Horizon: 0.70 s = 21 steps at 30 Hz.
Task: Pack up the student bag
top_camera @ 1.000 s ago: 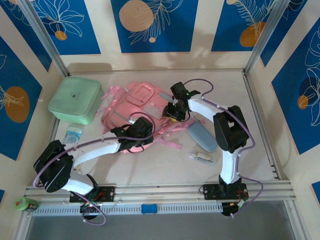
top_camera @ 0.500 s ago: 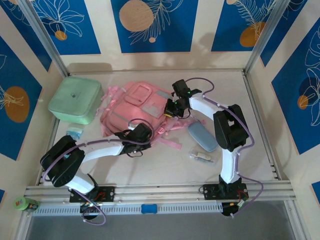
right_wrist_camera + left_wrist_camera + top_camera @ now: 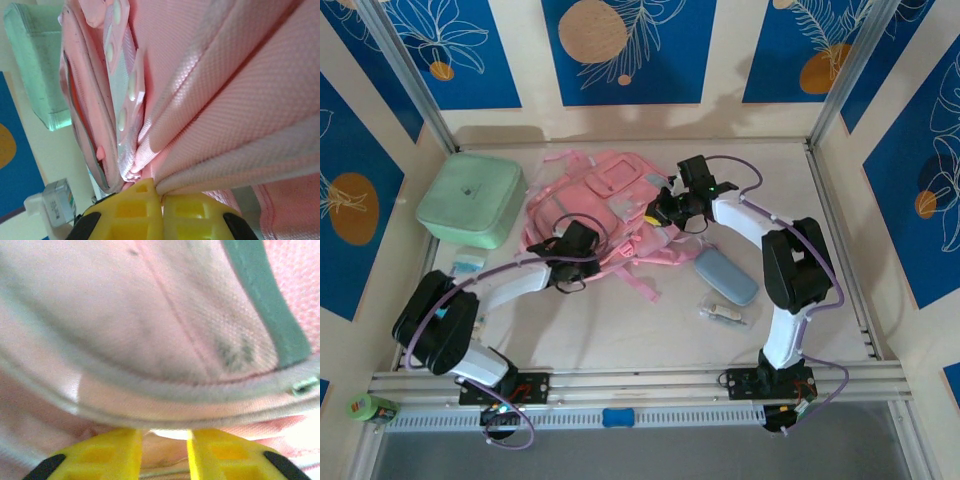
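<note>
Two grippers work the student bag [image 3: 592, 198] open, we judge. Our right gripper [image 3: 161, 199] pinches pink fabric; the left gripper [image 3: 165, 442] stands parted (nothing visibly between) and next needs a hold.

A mint-green box [image 3: 470, 200] sits at the far left of the table [image 3: 620, 330], with a little blue-and-white packet [image 3: 468, 262] near it, and a grey-blue pencil case [image 3: 725, 275] lies on the right (a small clear packet [image 3: 725, 313] just beside it).

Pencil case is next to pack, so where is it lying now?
In the top view, the pencil case lies on the table right of the student bag, a small clear packet at its near end.
</note>
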{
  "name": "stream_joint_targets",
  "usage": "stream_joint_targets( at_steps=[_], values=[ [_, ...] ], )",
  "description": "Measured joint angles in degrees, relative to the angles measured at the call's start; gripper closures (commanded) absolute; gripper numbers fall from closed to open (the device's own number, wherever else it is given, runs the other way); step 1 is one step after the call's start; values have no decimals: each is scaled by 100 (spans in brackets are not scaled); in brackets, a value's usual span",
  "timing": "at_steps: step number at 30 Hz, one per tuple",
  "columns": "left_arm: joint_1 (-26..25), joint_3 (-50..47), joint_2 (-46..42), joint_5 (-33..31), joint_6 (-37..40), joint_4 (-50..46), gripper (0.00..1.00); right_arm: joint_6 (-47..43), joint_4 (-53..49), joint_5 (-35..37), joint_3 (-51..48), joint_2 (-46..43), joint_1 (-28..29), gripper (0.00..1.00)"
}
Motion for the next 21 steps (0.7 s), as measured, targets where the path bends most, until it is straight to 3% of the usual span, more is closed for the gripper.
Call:
stream_joint_targets(
  at_steps=[4,7,14,21],
  values=[
    [-221,90,-667,-59,-31,-448,56,321,345,203,-363,-238,90,100],
    [-680,531,-699,-140,-155,-706,52,549,540,380,-579,-411,192,100],
    [-1545,1945,433,-321,-424,-839,51,887,656,522,-664,-507,273,100],
    [-1624,2476,1408,-511,-791,-922,51,1051,686,586,-664,-509,302,100]
  ],
)
